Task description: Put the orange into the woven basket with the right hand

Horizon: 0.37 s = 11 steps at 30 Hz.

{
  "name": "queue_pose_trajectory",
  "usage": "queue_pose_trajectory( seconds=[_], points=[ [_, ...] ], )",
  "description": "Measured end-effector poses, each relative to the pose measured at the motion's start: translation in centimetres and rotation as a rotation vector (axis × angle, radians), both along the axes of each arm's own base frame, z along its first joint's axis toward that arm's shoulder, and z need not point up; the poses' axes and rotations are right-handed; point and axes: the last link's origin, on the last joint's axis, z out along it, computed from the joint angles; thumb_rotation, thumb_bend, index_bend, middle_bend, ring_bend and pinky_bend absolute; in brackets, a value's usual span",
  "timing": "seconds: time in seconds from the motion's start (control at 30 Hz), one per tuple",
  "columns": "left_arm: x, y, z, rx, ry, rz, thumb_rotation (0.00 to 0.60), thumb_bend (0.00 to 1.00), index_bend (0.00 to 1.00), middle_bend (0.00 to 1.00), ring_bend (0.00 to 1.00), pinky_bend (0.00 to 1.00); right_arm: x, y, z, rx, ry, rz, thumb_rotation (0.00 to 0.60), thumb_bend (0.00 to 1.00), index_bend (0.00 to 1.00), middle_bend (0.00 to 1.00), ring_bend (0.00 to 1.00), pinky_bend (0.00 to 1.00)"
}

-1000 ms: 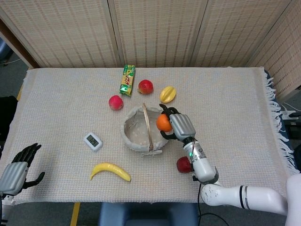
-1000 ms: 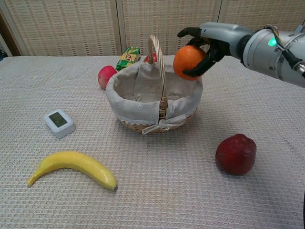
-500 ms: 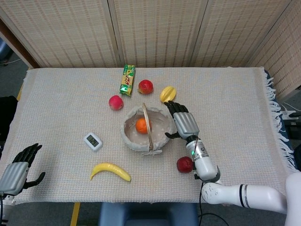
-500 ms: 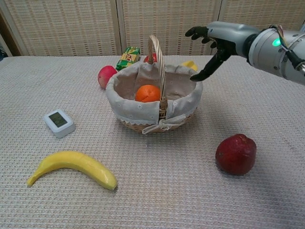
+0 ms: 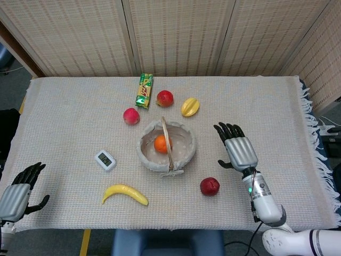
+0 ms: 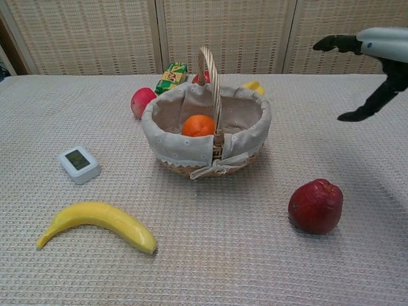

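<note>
The orange (image 5: 160, 143) lies inside the woven basket (image 5: 184, 154), on its cloth lining, beside the handle. The right hand (image 5: 239, 150) is to the right of the basket, apart from it, fingers spread and holding nothing. The left hand (image 5: 17, 190) is at the table's near left corner, also empty with fingers apart.

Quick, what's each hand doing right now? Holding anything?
Left hand: open, holding nothing, at the table's near-left edge.
Right hand: open, fingers spread, holding nothing; the orange lies in the woven basket.
</note>
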Motion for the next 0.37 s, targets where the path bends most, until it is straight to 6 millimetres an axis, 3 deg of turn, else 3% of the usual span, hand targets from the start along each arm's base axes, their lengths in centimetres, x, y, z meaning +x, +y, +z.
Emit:
queue_pose_trajectory(
  seconds=[0.37],
  points=[
    [0.1,-0.1,0.0,0.035,0.031,-0.033,0.600,0.33,0.00,0.00,0.00,0.10,-6.6,10.8,3.1,-0.126,0.140,0.120,0.600,0.09,0.00,0.00,0.00,0.05]
  ],
)
